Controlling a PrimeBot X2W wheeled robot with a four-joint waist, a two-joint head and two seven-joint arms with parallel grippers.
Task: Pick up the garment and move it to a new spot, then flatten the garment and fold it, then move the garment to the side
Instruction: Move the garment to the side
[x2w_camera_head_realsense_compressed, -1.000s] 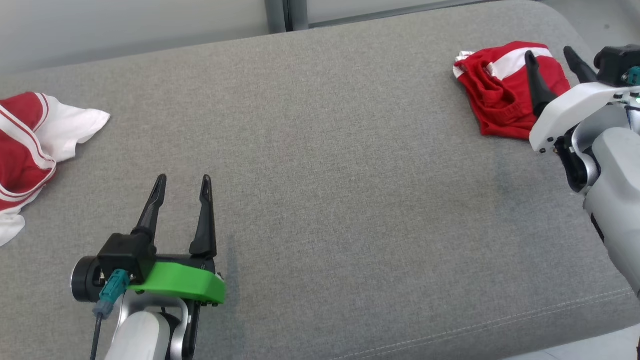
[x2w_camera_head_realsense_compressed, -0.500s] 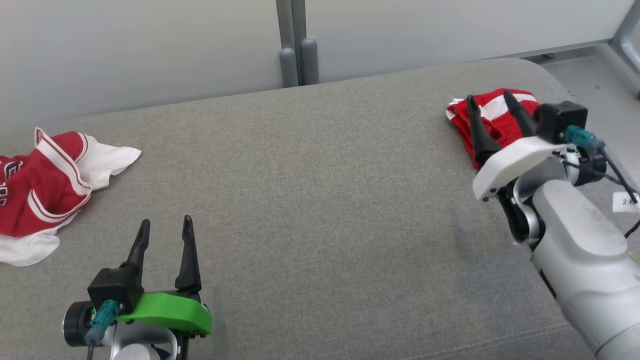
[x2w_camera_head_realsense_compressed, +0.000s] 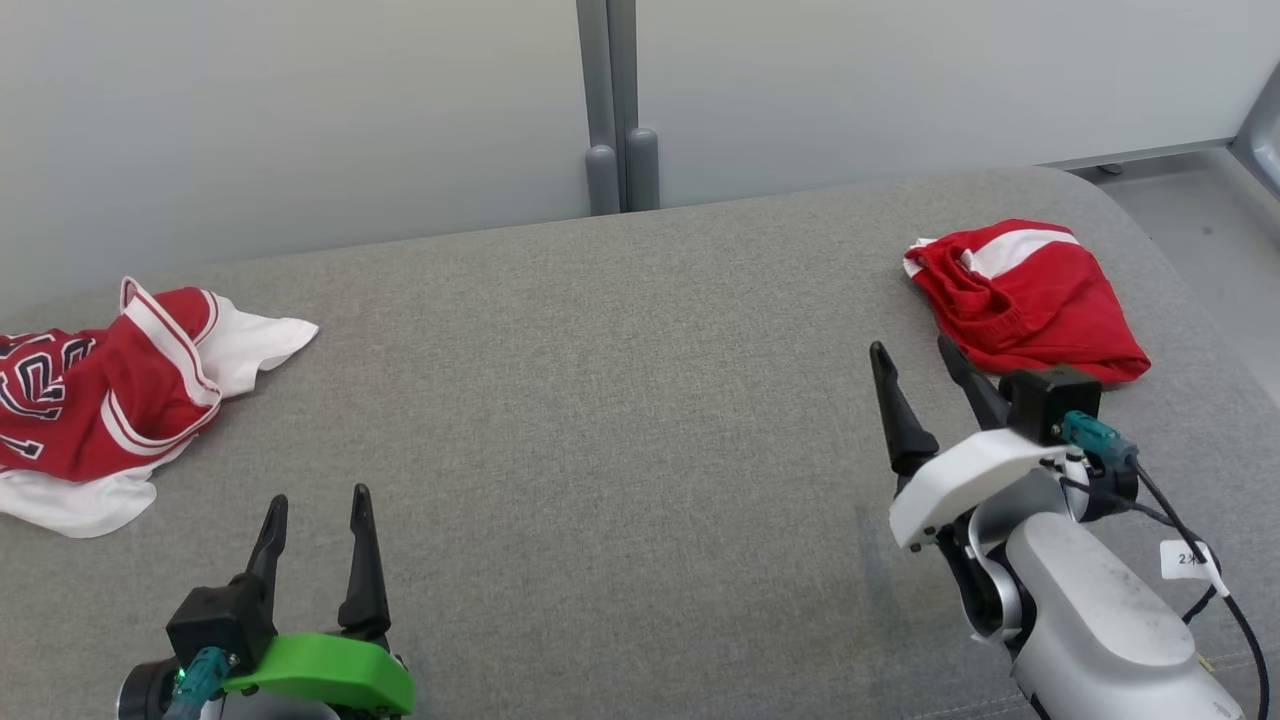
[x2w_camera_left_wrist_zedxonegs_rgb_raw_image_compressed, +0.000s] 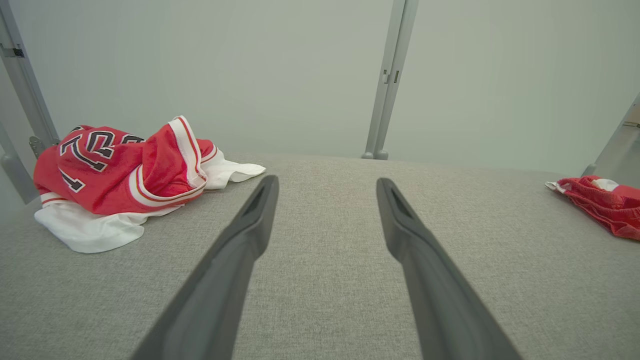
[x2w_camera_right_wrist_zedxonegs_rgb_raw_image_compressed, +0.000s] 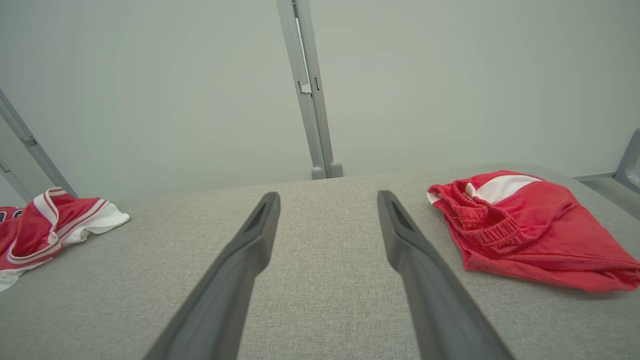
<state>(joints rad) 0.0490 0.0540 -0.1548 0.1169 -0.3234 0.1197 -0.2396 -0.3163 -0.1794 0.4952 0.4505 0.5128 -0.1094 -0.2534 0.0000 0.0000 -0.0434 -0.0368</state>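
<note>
- My left pincer: spread wide, empty.
- My right pincer: spread wide, empty.
- Red jersey: crumpled, left end of grey cushion; probably next. Pinch a raised fold, lift clear.
- Red shorts: cushion's right end, seemingly folded.

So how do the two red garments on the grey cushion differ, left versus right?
The jersey at the left carries white-edged black letters; the shorts at the right have none, only a white band. The jersey is heaped and crumpled, white fabric spilling out underneath; the shorts lie flatter, in a compact folded shape. Both are red and white and rest on the cushion.
</note>
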